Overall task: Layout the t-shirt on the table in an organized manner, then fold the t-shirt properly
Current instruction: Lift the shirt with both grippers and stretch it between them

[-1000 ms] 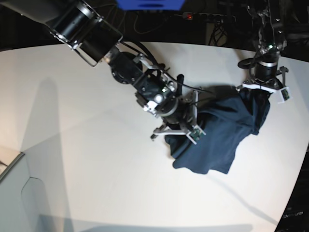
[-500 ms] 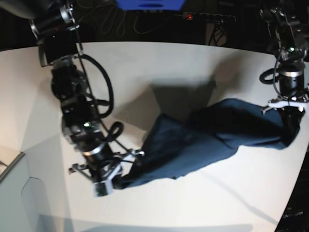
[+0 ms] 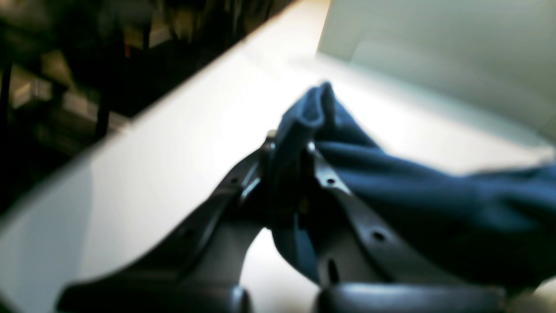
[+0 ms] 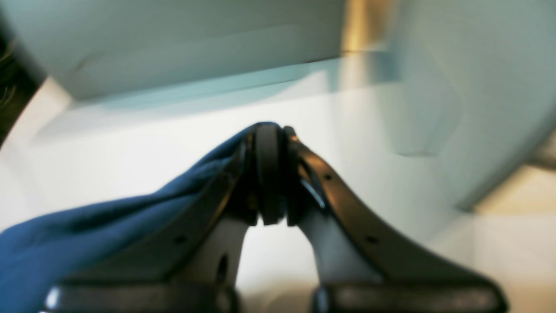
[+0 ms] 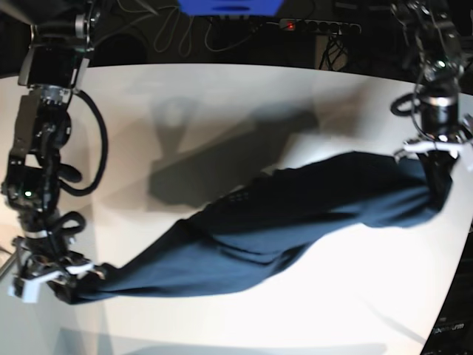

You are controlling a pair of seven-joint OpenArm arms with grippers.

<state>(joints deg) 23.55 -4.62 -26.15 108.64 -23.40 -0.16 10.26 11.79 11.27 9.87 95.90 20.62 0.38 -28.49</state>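
Between the two claws, the t-shirt stretched above the table, left claw and right claw each clamped on an end.

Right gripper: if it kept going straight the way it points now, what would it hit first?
Probably the pale grey box beyond the right gripper, which is shut on the t-shirt; only bare table lies between, though blur leaves depth uncertain.
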